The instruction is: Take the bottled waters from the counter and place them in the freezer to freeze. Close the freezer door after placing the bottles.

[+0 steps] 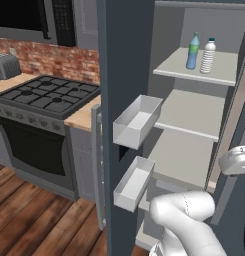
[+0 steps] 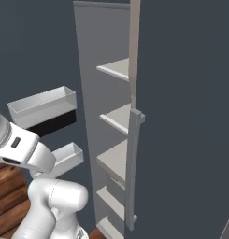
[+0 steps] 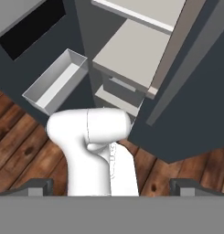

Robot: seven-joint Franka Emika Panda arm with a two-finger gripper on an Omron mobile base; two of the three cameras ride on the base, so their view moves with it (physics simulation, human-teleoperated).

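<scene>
Two bottled waters stand upright side by side on an upper shelf (image 1: 221, 75) inside the freezer (image 1: 194, 130): a blue-tinted one with a green cap (image 1: 193, 51) and a clear-whitish one with a blue cap (image 1: 208, 56). The freezer door (image 1: 125, 60) hangs wide open on the left, its white inner bins (image 1: 139, 120) facing the shelves. My gripper (image 3: 111, 186) is open with nothing between its fingertips (image 3: 38, 186); it looks down over the lower shelves (image 3: 131, 55) and the wooden floor, well below the bottles. A strip of tan counter (image 1: 83, 116) lies between stove and freezer.
A black gas stove (image 1: 44, 95) with an oven stands left of the freezer, with a toaster (image 1: 5, 65) beyond it. To the right, a second dark panel with a long grey bar handle (image 2: 131, 168) stands close beside the shelves. My own white arm (image 1: 186, 215) crowds the space before the lower shelves.
</scene>
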